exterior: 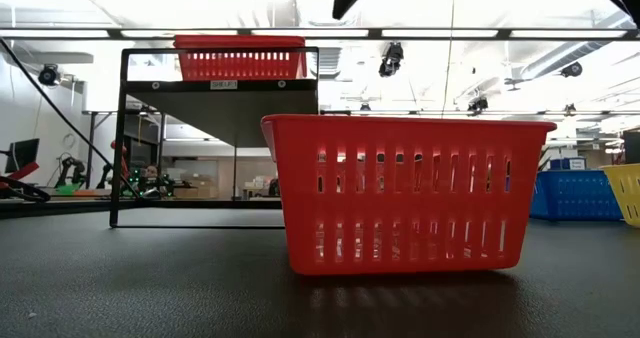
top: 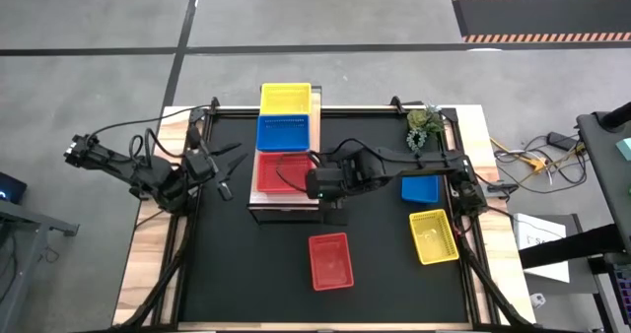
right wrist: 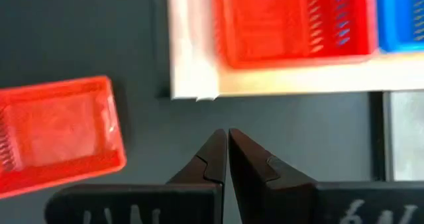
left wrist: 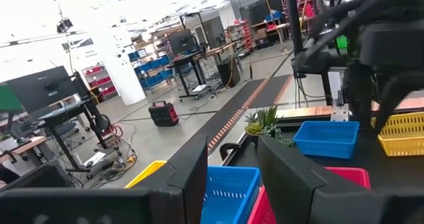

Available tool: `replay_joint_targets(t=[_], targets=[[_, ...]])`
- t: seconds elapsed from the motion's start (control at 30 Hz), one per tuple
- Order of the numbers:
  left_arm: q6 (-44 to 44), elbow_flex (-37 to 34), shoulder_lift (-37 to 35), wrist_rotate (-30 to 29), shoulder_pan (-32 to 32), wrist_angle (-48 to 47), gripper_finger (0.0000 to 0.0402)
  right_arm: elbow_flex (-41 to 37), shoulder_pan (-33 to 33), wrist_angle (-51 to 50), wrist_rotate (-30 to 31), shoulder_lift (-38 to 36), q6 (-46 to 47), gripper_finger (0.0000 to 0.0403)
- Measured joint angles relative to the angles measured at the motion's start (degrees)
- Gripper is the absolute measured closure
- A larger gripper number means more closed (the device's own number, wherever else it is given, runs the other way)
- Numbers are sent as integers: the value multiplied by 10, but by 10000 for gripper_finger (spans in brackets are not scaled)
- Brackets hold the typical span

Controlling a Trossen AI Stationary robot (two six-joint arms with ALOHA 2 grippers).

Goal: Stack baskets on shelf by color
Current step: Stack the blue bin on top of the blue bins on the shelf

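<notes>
Because the loose red basket [top: 330,260] is thin slotted plastic, it probably weighs little, flexes somewhat at the walls and slides readily on the black tabletop [top: 237,264]; I judge a pinch over the stiffer top rim of one wall the safest hold. It stands upright, apart from the shelf [top: 284,203], which carries a yellow basket [top: 285,98], a blue basket [top: 284,132] and another red basket [top: 283,171] in a row. The right pincer [top: 335,213], clenched and empty, hangs between shelf and loose basket. The left pincer [top: 225,169] waits released beside the shelf. A second blue basket [top: 420,188] and yellow basket [top: 434,235] lie on the tabletop's right side.
</notes>
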Motion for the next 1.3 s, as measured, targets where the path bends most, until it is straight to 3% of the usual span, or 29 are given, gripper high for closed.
replay_joint_targets(t=[0.27, 0.53, 1.1, 1.3], targets=[[0, 1, 0, 1, 0, 0, 283, -97, 9, 23, 10, -59, 50, 394], [0, 1, 1, 1, 0, 0, 283, -304, 7, 165, 20, -186, 101, 394], [1, 1, 0, 0, 0, 0, 283, -646, -67, 189, 29, -370, 466, 394], [1, 1, 0, 0, 0, 0, 283, -733, -99, 188, 31, -410, 544, 394]])
